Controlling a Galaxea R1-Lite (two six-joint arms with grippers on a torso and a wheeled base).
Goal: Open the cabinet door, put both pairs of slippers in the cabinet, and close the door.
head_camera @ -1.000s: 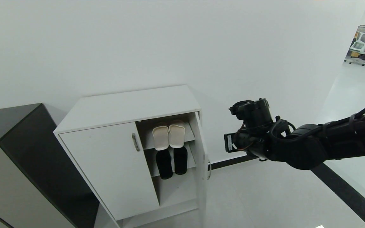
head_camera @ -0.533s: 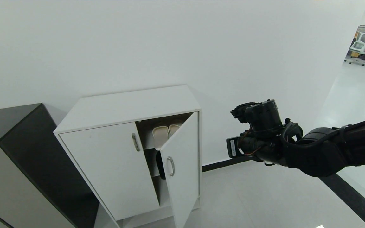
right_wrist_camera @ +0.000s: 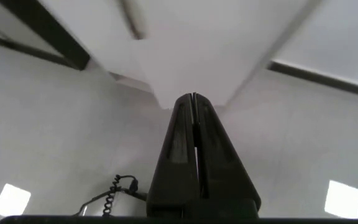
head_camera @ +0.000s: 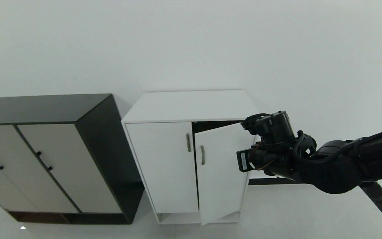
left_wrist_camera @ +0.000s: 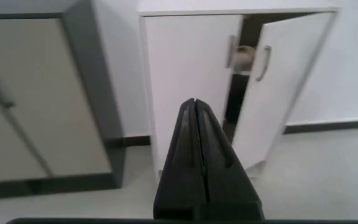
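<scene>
The white cabinet [head_camera: 187, 106] stands against the wall. Its left door [head_camera: 161, 166] is flat shut. Its right door [head_camera: 222, 169] stands a little ajar, leaving a dark slit along its top and inner edge. My right arm's wrist [head_camera: 270, 146] hangs beside that door's outer edge. My right gripper [right_wrist_camera: 193, 96] is shut and empty, with its tips close to the white door [right_wrist_camera: 197, 43]. My left gripper [left_wrist_camera: 194, 102] is shut and empty, held well back from the cabinet. Through the gap I glimpse a beige slipper [left_wrist_camera: 246, 55] on a shelf.
A black cabinet [head_camera: 104, 149] with three beige doors stands directly left of the white one. A black strip [head_camera: 380, 199] runs across the pale floor at the right. There is open floor in front of both cabinets.
The right door has swung from wide open to almost shut, hiding the slippers in the head view. My right arm has come in towards the door. The head camera has turned to face the cabinets squarely.
</scene>
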